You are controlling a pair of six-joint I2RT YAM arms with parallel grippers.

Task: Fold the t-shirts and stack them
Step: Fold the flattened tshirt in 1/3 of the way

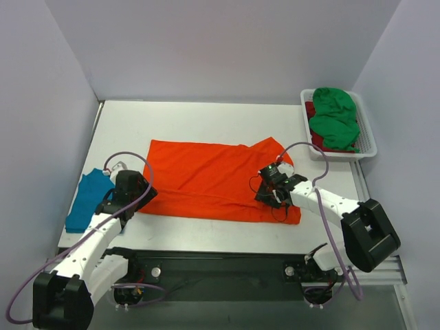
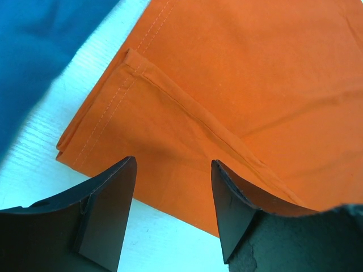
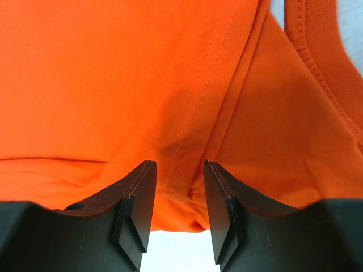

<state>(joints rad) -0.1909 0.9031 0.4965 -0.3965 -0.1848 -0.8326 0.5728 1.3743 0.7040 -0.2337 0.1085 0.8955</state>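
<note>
A bright orange t-shirt (image 1: 213,179) lies spread flat across the middle of the table. My left gripper (image 1: 143,198) is open at the shirt's near left corner. In the left wrist view its fingers hang over the hemmed corner of the orange t-shirt (image 2: 255,73), and nothing sits in the left gripper (image 2: 173,161). My right gripper (image 1: 267,194) is at the shirt's near right edge. The right gripper (image 3: 179,164) stands open, its fingers on either side of a bunched, stitched fold of the orange t-shirt (image 3: 113,85). A folded teal blue t-shirt (image 1: 86,199) lies at the far left.
A white slatted basket (image 1: 368,148) stands at the back right, holding a crumpled green t-shirt (image 1: 335,117) over a dark red one (image 1: 311,110). The teal t-shirt (image 2: 39,45) lies close to the orange shirt's left corner. White walls close in the table's left, back and right.
</note>
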